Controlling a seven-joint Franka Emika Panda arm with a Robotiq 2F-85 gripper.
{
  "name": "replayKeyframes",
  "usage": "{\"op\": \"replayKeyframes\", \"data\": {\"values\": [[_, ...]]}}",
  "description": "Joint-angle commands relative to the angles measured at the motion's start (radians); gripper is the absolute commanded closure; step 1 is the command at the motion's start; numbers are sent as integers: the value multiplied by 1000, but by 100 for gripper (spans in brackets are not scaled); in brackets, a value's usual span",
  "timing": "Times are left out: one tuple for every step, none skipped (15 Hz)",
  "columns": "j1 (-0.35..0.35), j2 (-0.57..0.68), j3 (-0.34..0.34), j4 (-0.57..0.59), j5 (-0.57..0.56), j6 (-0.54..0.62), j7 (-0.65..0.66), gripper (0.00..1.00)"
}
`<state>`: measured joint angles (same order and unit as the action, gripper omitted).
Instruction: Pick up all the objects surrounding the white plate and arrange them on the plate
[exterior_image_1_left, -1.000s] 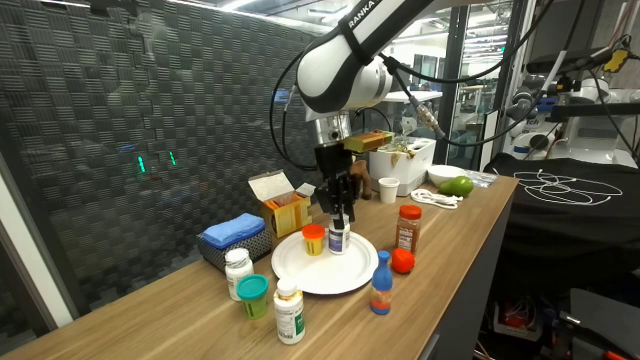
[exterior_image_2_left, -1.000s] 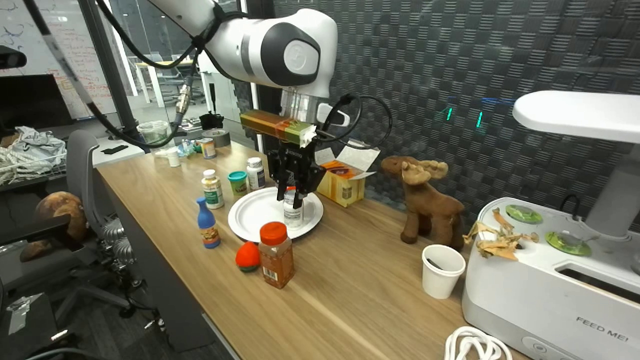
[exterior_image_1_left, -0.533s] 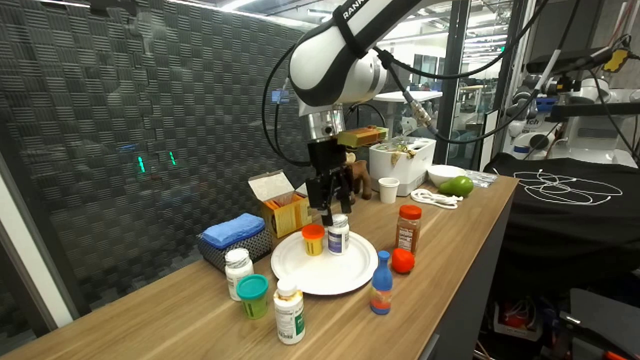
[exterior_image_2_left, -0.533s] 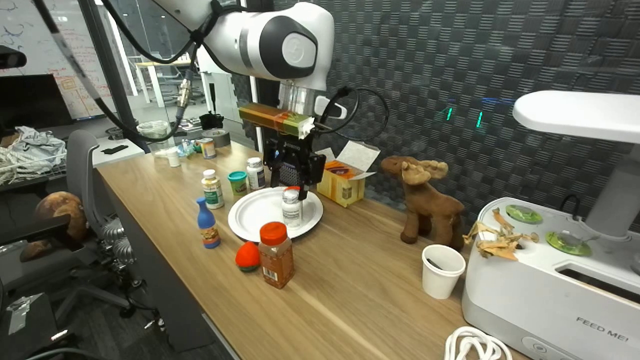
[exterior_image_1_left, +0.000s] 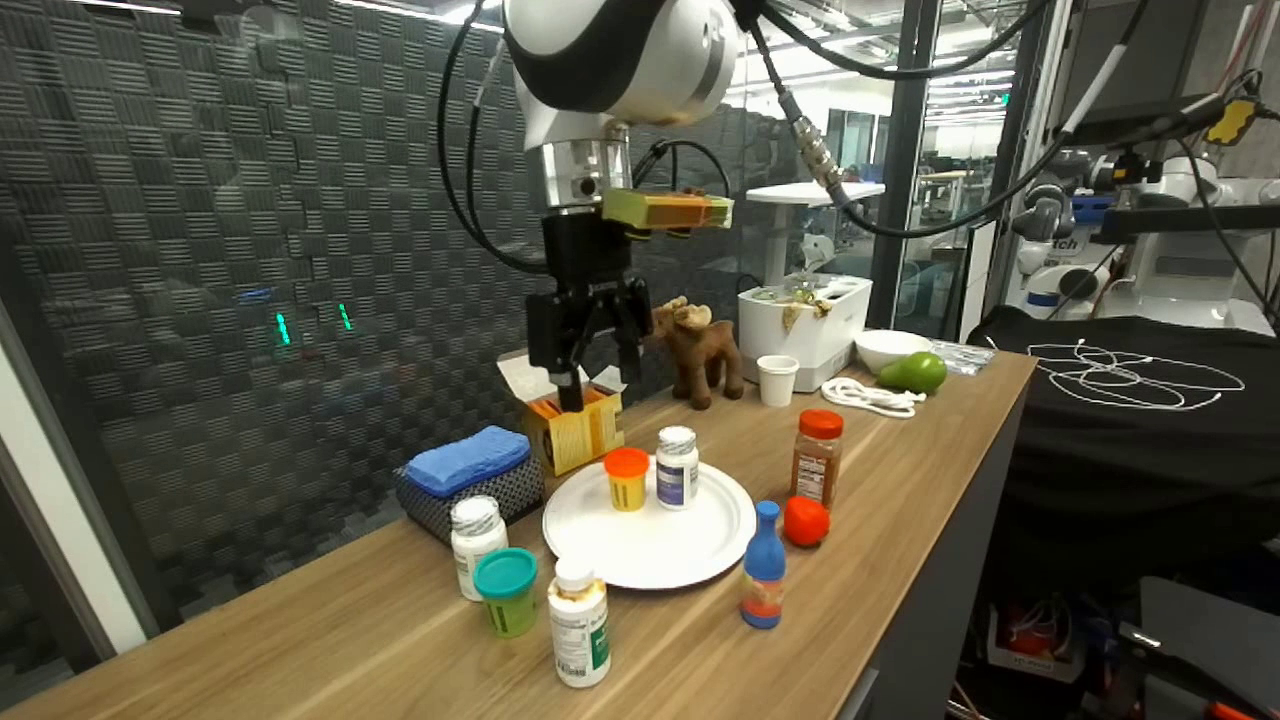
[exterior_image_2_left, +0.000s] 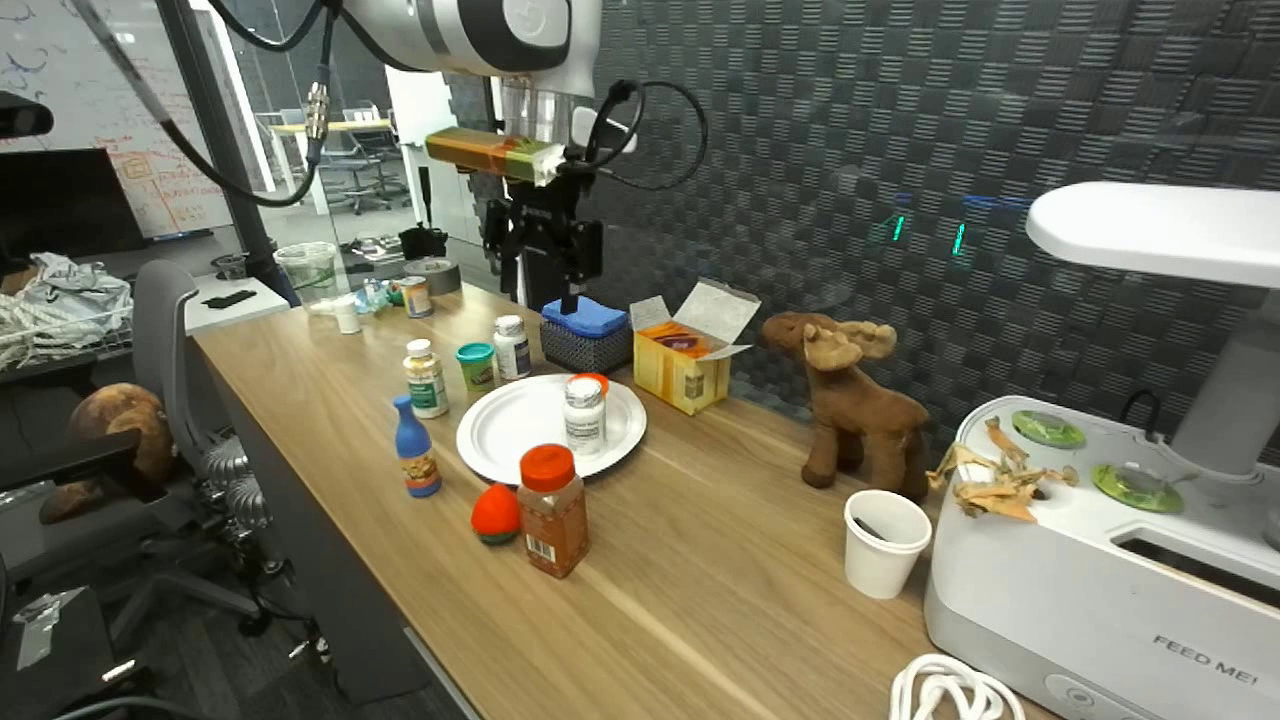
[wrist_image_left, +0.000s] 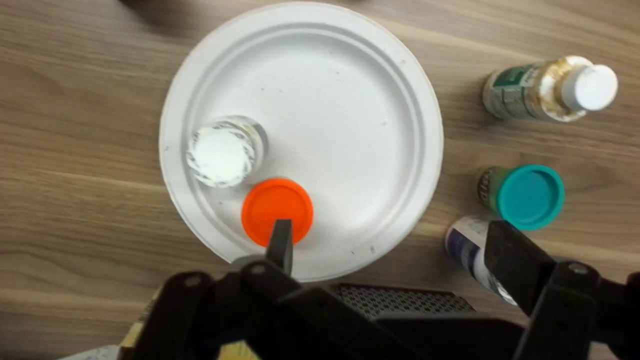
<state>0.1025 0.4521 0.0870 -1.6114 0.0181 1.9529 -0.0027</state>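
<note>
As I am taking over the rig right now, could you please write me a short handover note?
Gripper: open, holding nothing, raised above the wooden table.
Done: the orange-lidded yellow tub and a purple-labelled white bottle stand upright on the white plate.
Remaining, on the table around the plate: second purple-labelled bottle, teal-lidded green tub, green-labelled white bottle, blue bottle, red-capped spice jar, and a red rounded item I cannot name.

Ceiling lights (exterior_image_1_left: 470, 13) glow overhead, and glare bleaches a white bottle cap (wrist_image_left: 220, 157) in the slightly blurred wrist view.
</note>
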Motion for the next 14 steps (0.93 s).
{"op": "replayKeyframes", "data": {"values": [[35,32,12,11,33,104,95,0],[46,43,12,7,29,132,120,0],[59,59,13,8,22,155,142,0],[70,71,12,7,15,175,158,0],[84,84,11,10,5,199,171,0],[97,97,10,12,-2,222,182,0],[108,108,9,15,-9,239,189,0],[121,119,10,21,-15,255,195,0],[131,125,10,19,-18,268,198,0],[143,129,10,19,-25,280,202,0],[152,132,9,18,-29,290,204,0],[159,135,8,18,-33,296,208,0],[163,138,8,18,-34,300,210,0],[165,140,9,18,-31,299,209,0]]}}
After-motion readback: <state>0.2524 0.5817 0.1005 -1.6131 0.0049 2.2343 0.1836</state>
